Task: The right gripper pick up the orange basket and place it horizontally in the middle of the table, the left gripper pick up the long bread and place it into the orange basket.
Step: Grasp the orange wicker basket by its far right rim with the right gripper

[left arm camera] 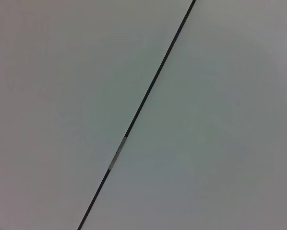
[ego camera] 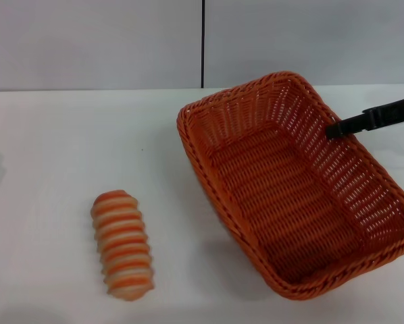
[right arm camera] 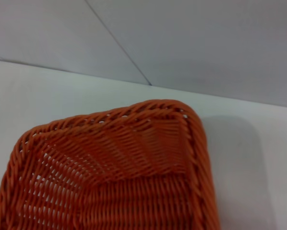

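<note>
1. Far left: I see no left gripper in any view. Its wrist cam gives me only a pale wall with a dark seam (left arm camera: 148,91), so I can't tell its jaws.
2. Left-centre of the worktop (ego camera: 53,148): the long bread (ego camera: 122,244) lies flat on the white surface, long axis running roughly front-to-back, slightly angled. Nothing touches it; it's well apart from the basket.
3. Centre to right: the orange basket (ego camera: 283,196) sits on the worktop, skewed diagonally, near end toward the right front corner. Inside is bare weave.
4. Right: the right gripper (ego camera: 337,128) reaches in from the right edge, black finger tip at the basket's right long rim, near the far end. Only one dark finger shows, so I can't tell whether the jaws are spread or clamped on the rim.
5. R wrist cam: a basket corner (right arm camera: 134,167) up close, worktop and wall behind.
</note>
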Robot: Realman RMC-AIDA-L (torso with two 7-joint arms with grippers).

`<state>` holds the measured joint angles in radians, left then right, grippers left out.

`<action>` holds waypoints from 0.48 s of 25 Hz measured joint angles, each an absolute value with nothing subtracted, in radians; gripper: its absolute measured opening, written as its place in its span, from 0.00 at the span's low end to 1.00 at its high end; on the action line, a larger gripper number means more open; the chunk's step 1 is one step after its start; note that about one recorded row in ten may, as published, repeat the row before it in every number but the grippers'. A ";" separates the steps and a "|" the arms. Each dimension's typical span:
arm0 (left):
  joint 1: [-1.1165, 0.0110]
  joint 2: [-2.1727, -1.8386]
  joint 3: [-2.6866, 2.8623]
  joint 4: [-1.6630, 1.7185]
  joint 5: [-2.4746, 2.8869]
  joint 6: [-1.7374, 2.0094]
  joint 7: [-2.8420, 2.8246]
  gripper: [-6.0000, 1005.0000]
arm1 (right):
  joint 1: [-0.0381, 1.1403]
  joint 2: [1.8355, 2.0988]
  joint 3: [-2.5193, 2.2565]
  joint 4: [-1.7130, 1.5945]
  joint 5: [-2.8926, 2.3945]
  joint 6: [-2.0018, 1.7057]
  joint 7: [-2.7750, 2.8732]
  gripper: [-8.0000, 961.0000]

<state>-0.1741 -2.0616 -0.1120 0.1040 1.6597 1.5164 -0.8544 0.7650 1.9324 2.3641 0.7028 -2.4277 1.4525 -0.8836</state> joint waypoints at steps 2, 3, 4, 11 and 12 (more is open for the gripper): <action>-0.176 -2.062 -0.112 0.103 1.660 1.516 -0.854 0.81 | 0.771 1.935 2.361 0.688 -2.417 1.438 -0.900 0.59; -0.176 -2.062 -0.112 0.103 1.660 1.515 -0.854 0.81 | 0.773 1.936 2.360 0.682 -2.409 1.431 -0.908 0.59; -0.177 -2.063 -0.112 0.102 1.660 1.515 -0.854 0.81 | 0.774 1.937 2.360 0.676 -2.401 1.423 -0.916 0.59; -0.181 -2.063 -0.102 0.094 1.660 1.511 -0.854 0.81 | 0.778 1.947 2.358 0.634 -2.382 1.371 -0.948 0.59; -0.181 -2.063 -0.101 0.094 1.660 1.511 -0.854 0.81 | 0.780 1.948 2.356 0.623 -2.375 1.363 -0.954 0.58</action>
<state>-0.1810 -2.0631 -0.1015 0.0938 1.6598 1.5108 -0.8543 0.7799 1.9477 2.3556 0.6230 -2.3751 1.3631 -0.9540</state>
